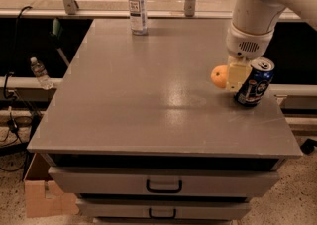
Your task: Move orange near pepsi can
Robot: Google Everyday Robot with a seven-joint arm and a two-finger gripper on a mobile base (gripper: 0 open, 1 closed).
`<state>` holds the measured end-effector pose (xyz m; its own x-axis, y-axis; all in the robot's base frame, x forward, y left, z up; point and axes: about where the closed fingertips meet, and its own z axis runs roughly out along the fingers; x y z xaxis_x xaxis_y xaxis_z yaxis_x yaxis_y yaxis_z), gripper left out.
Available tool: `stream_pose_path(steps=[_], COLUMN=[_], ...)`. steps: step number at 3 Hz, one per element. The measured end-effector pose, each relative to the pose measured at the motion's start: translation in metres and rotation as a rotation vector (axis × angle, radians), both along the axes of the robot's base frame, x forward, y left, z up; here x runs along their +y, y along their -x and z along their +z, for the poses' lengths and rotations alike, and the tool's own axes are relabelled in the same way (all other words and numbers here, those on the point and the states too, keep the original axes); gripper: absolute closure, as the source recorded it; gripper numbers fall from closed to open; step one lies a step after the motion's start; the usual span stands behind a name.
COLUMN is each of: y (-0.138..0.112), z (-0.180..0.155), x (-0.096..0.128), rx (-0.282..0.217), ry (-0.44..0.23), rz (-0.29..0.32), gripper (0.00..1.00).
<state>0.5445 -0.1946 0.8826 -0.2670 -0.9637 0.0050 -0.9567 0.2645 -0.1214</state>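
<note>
The orange (219,77) is at the table's right side, just left of the pepsi can (254,83). The dark blue can stands near the right edge, silver top up. My gripper (229,80) comes down from the white arm (250,26) and is shut on the orange. One pale finger (238,74) shows between the orange and the can; the other is hidden behind the fruit. The orange sits at or just above the tabletop, a finger's width from the can.
A clear water bottle (137,4) stands at the back of the grey table (138,100). Drawers (163,184) sit below the front edge. Another small bottle (39,73) and a cardboard box (42,194) are off the table to the left.
</note>
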Motion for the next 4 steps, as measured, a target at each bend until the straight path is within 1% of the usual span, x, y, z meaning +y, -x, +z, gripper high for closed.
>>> stream_pose_path(steps=[1, 4], y=[-0.0039, -0.0088], z=[-0.0061, -0.0144], x=[0.0033, -0.0015], rx=[0.007, 0.020], ry=[-0.014, -0.021], rz=[0.005, -0.006], gripper=[0.83, 0.13])
